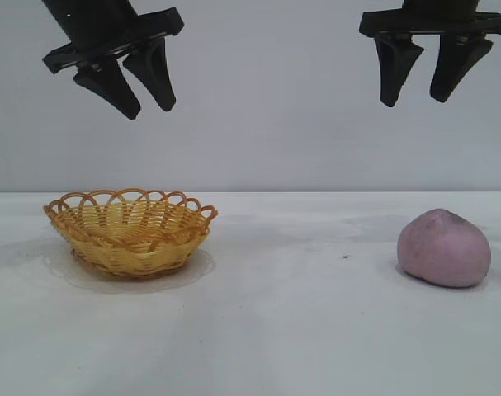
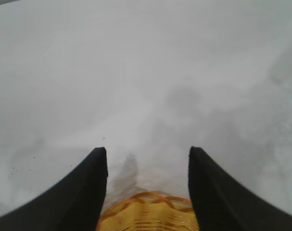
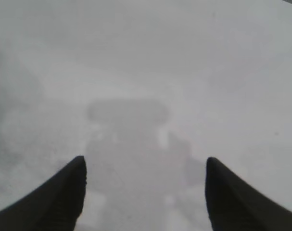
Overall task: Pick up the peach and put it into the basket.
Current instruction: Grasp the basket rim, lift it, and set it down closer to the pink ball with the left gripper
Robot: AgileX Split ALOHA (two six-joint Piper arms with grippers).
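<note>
Left gripper point(image 1: 147, 103): jaws parted, nothing between them, nothing touched. The fingers are tilted, pointing down and toward the centre of the scene. The unit hangs high above the table point(image 1: 300, 330), over the basket point(image 1: 130, 231). In the left wrist view the two dark fingers point(image 2: 83, 192) frame bare table surface, and the basket's orange looped rim point(image 2: 150, 198) shows between their bases.

Right gripper point(image 1: 415, 99): jaws spread wider than the left pair, empty, in contact with nothing. The fingers point nearly straight down. The unit hangs high at the right side, above the peach point(image 1: 444, 247) and slightly toward the centre from it. The right wrist view shows only the two fingers point(image 3: 64, 192) and the gripper's own shadow on the table; the peach is out of that view.

Clearances: open air separates each gripper from the object below it.

Object positions: the basket stands upright on the table at the left, interior empty. The peach rests on the table at the right, well apart from the basket. A broad strip of bare table lies between the two objects.
</note>
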